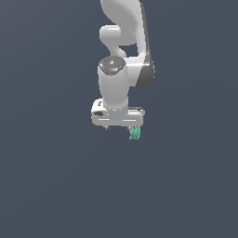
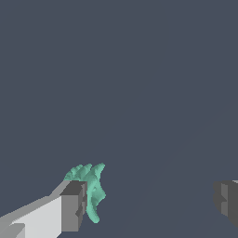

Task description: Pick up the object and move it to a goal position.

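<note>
Object (image 1: 135, 133): small teal-green piece of several jagged, leaf-like ridged strips lying side by side, matte, edges wavy. In the exterior view it hangs just under the gripper body at the end toward the exterior view's right, narrower than the body above it. In the wrist view the object (image 2: 90, 188) lies against the inner face of one finger (image 2: 73, 207), touching or very nearly so; contact cannot be settled from the render. The other finger (image 2: 226, 201) is well apart from it, with plain background between. Gripper (image 1: 122, 126) (image 2: 149, 204): jaws spread wide, gripping nothing between them; the object sits at one jaw only, not centred in the gap. Finger pads are blocky, flat-faced, mid-grey; the finger stem is paler grey-white. Arm (image 1: 122, 46) is smooth white with dark grey joint bands and a dark round cap on the wrist housing. Surroundings: uniform dark slate-blue field in both views; no bench edge can be made out. Whether the object rests on a surface cannot be told.
</note>
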`<action>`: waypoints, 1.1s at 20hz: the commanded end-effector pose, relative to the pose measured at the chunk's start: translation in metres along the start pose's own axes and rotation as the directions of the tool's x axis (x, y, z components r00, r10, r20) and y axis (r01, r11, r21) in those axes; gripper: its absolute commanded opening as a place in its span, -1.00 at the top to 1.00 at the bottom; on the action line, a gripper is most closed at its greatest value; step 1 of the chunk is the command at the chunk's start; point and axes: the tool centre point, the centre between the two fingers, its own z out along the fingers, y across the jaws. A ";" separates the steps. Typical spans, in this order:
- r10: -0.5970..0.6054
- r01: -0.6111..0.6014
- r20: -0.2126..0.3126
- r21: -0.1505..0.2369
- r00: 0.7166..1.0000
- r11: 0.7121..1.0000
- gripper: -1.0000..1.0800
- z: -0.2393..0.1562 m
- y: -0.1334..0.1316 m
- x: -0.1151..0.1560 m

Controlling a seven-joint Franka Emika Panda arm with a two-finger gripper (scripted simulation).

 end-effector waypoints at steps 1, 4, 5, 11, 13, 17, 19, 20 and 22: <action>-0.002 0.002 0.002 -0.004 1.000 1.000 -0.92 0.005 -0.006 -0.004; -0.007 0.007 0.006 -0.012 1.000 1.000 -0.92 0.016 -0.017 -0.012; -0.008 0.008 0.007 -0.015 1.000 1.000 -0.92 0.021 -0.022 -0.015; -0.024 0.025 0.015 -0.039 1.000 0.999 -0.92 0.053 -0.057 -0.045; -0.029 0.030 0.017 -0.044 0.999 0.999 -0.92 0.062 -0.066 -0.054; -0.037 0.037 0.019 -0.051 0.999 0.998 -0.92 0.073 -0.078 -0.067; -0.038 0.039 0.020 -0.053 0.999 0.998 -0.92 0.076 -0.081 -0.070; -0.039 0.040 0.020 -0.053 0.999 0.998 -0.92 0.076 -0.082 -0.071; -0.040 0.041 0.021 -0.052 0.999 0.998 -0.92 0.076 -0.082 -0.070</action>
